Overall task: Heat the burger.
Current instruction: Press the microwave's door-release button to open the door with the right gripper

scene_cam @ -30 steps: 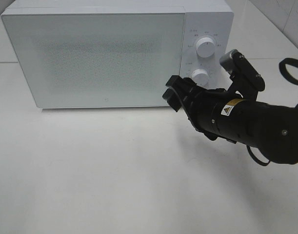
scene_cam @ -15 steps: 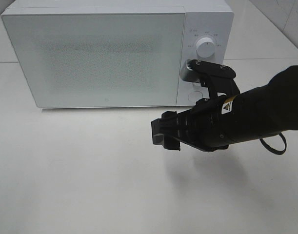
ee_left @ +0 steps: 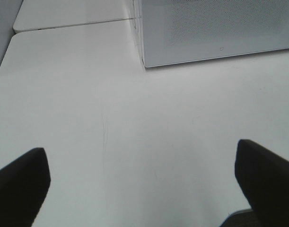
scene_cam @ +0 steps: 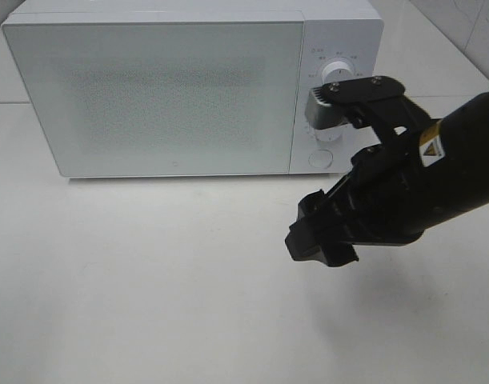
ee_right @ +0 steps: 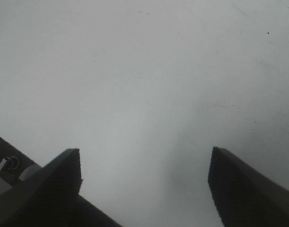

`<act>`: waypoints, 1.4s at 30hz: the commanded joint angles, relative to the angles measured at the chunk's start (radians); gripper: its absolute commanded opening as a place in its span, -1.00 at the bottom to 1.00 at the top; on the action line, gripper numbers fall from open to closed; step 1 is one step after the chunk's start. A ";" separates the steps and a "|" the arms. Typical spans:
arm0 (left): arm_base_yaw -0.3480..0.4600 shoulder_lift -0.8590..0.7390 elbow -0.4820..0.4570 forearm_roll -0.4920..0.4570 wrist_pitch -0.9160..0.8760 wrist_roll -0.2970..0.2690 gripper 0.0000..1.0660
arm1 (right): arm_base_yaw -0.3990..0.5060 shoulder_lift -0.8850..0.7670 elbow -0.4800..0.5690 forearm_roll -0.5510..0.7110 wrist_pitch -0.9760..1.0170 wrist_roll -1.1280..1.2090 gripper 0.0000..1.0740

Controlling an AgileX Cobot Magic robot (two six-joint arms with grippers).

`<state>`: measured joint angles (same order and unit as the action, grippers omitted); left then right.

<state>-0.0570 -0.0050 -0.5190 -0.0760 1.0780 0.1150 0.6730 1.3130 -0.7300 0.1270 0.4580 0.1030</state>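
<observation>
Exterior high: one microwave (scene_cam: 152,92), door shut; one arm (scene_cam: 444,172) | right jaws wide, empty | left jaws wide, empty

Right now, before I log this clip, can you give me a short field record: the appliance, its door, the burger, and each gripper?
appliance: white microwave at the back of the table
door: microwave door closed
burger: not visible in any view
right gripper: open, nothing between the jaws, above bare table in front of the microwave's control side
left gripper: open, empty, over bare table near the microwave's corner; not in the high view
</observation>
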 commanded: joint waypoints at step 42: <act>0.001 -0.016 0.003 -0.009 -0.008 -0.005 0.88 | -0.459 -0.951 0.000 -0.088 0.570 -0.175 0.45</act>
<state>-0.0570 -0.0050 -0.5190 -0.0760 1.0780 0.1150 0.2220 0.3770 -0.7310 0.0520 1.0200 -0.0570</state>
